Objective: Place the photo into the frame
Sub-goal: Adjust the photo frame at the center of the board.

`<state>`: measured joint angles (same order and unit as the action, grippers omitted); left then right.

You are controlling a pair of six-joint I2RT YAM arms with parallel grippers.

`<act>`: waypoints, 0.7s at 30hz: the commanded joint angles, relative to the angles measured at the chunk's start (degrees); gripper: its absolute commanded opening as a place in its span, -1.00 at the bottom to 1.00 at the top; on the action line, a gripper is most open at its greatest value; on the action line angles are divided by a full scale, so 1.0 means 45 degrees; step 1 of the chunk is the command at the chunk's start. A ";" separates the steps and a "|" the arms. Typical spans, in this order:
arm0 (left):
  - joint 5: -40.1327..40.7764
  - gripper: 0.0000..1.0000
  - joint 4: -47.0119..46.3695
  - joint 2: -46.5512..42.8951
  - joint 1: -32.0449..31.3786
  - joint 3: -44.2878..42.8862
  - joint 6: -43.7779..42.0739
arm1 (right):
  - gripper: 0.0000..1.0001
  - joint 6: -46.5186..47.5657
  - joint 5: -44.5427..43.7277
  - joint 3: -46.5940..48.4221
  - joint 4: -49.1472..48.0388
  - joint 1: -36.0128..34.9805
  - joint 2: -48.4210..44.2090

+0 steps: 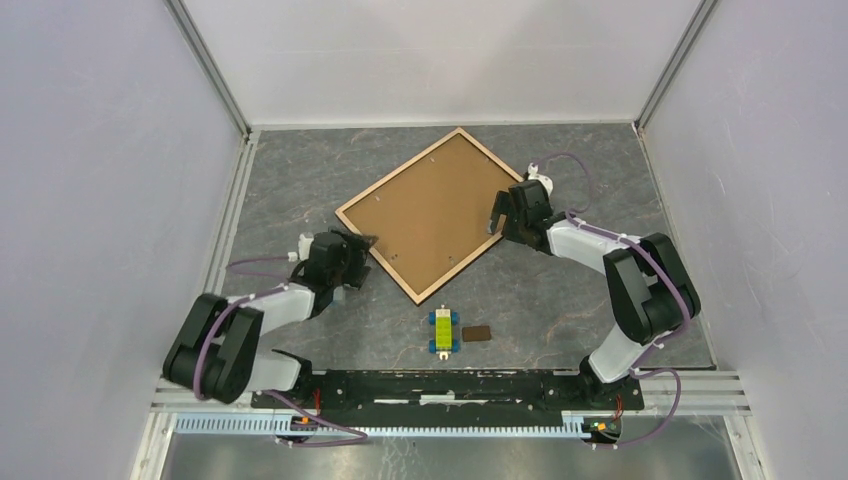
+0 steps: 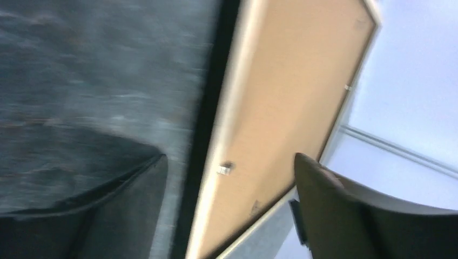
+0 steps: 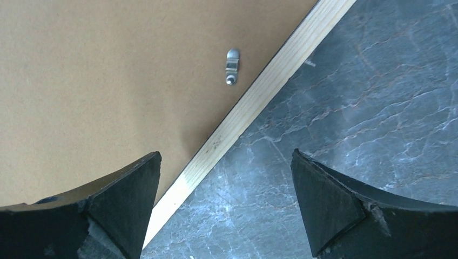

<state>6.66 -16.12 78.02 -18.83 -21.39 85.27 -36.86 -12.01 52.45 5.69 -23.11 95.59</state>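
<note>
The frame (image 1: 399,170), with light tan wood rails, lies flat and diagonal on the table, with the plain brown backing board (image 1: 430,210) filling it. The photo is hidden or out of view. My left gripper (image 1: 352,256) is open at the frame's near-left rail. The blurred left wrist view shows that rail (image 2: 227,124) and the board (image 2: 291,91) between the spread fingers of the gripper (image 2: 229,157). My right gripper (image 1: 497,213) is open over the frame's right rail. In the right wrist view it (image 3: 224,156) straddles the rail (image 3: 259,91), one finger over the board (image 3: 108,81).
A small metal retaining clip (image 3: 232,66) sits on the board near the rail. A yellow-green toy block with blue wheels (image 1: 442,330) and a small brown piece (image 1: 477,333) lie near the front edge. White walls enclose the grey marbled table (image 1: 560,290).
</note>
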 commanded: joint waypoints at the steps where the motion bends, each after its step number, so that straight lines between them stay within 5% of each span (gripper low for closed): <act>1: -0.1164 1.00 -0.0425 -0.1984 0.0063 0.0246 -0.4164 | 0.90 -0.0280 0.0075 -0.0294 -0.0731 0.0360 -0.0447; 5: -0.1103 1.00 0.0362 -0.3765 0.0066 -0.0516 -0.7607 | 0.90 0.0841 0.1196 -0.1114 -0.1856 0.0476 -0.1266; 8: -0.0684 1.00 0.2001 -0.3013 0.0067 -0.2855 -1.0859 | 0.91 0.1670 0.2026 -0.1321 -0.2184 0.0506 -0.1488; 13: 0.1664 1.00 0.5184 0.1200 0.0284 -0.8273 -1.4349 | 0.92 0.2150 0.2274 -0.1022 -0.1643 0.0509 -0.1312; 21: 0.0637 1.00 0.7980 0.7559 0.1352 -1.4652 -1.4434 | 0.93 0.1803 0.2403 -0.1401 -0.2302 0.0712 -0.0807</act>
<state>10.41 9.89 103.59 -14.41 -80.40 25.98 -28.77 -1.85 46.52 -1.28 -20.78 90.87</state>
